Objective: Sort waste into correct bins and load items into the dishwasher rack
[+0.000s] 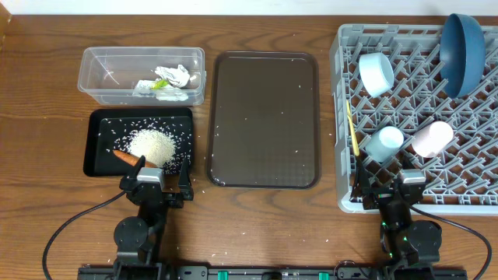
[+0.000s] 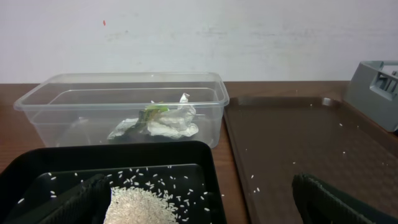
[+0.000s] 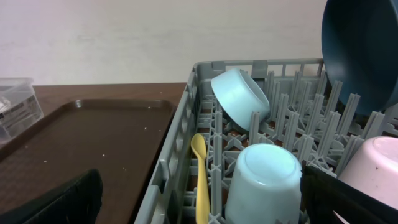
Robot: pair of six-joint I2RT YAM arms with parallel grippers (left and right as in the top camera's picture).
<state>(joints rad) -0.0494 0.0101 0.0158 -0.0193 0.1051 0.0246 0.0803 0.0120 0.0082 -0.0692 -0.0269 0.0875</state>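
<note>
The left gripper and right gripper sit at the worktop's near edge. Both have their jaws wide and hold nothing. The rice and carrot piece lie in the black tray by the left gripper. The tissue and green scrap lie in the clear tub at the far left corner. The rack on the right holds the big blue bowl, small pale bowl, blue cup, pink cup and yellow spoon.

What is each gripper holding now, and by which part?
Nothing is held. The left gripper is open at the black tray, and the right gripper is open at the grey dishwasher rack.
</note>
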